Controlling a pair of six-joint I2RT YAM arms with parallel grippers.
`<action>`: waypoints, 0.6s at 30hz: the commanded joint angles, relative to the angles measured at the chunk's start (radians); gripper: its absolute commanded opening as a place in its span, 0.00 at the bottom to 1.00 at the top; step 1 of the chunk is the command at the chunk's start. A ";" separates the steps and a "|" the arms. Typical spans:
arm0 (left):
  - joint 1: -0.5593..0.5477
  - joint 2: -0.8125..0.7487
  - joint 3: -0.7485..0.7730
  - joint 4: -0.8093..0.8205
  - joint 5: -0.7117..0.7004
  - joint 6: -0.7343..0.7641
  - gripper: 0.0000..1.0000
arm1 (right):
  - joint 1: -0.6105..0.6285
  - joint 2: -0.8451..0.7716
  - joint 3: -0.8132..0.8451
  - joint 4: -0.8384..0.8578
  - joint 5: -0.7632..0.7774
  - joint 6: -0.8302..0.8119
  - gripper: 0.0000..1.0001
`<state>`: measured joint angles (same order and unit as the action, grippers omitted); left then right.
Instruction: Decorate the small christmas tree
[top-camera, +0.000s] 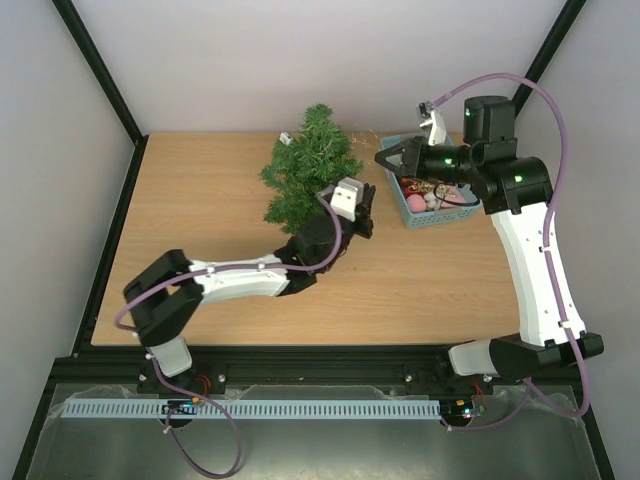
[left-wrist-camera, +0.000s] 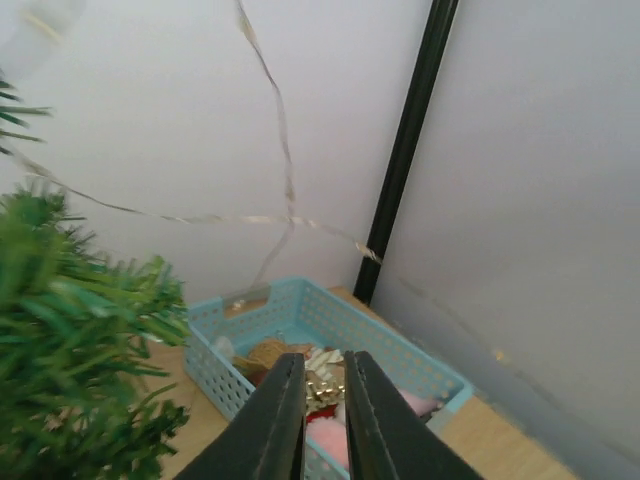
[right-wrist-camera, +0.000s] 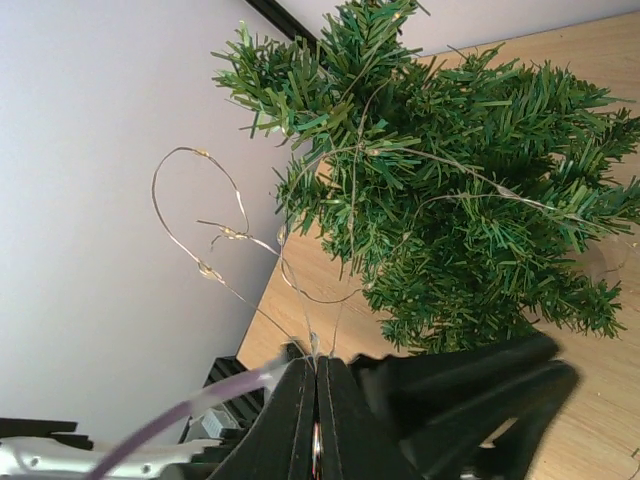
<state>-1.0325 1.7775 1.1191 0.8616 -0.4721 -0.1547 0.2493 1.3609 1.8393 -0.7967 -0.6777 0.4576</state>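
Note:
The small christmas tree (top-camera: 310, 165) stands at the back middle of the table, bushy and dark green; it also shows in the right wrist view (right-wrist-camera: 470, 200) and at the left edge of the left wrist view (left-wrist-camera: 70, 350). A thin wire string of tiny lights (right-wrist-camera: 207, 269) runs from the tree's branches to my right gripper (right-wrist-camera: 317, 362), which is shut on it just right of the tree (top-camera: 383, 157). The same wire (left-wrist-camera: 230, 219) crosses the air in the left wrist view. My left gripper (left-wrist-camera: 325, 358) sits low beside the tree (top-camera: 365, 217), jaws shut to a thin slit with nothing seen between them.
A light-blue perforated basket (top-camera: 440, 215) at the back right holds several ornaments, among them gold, pink and red pieces; its wall (left-wrist-camera: 212, 372) lies just beyond my left fingers. White walls and black frame posts (left-wrist-camera: 405, 150) close in the back and sides.

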 joint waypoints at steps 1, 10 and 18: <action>0.011 -0.127 -0.105 0.027 0.049 -0.061 0.27 | 0.002 -0.043 -0.034 0.051 -0.010 0.013 0.01; 0.034 -0.147 -0.115 0.025 0.213 -0.012 0.75 | 0.002 -0.064 -0.066 0.077 -0.007 0.033 0.01; 0.034 -0.050 -0.048 0.016 0.198 0.017 0.28 | 0.002 -0.065 -0.062 0.084 -0.015 0.044 0.01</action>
<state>-1.0039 1.6653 1.0199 0.8551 -0.2871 -0.1646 0.2493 1.3170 1.7824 -0.7330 -0.6739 0.4854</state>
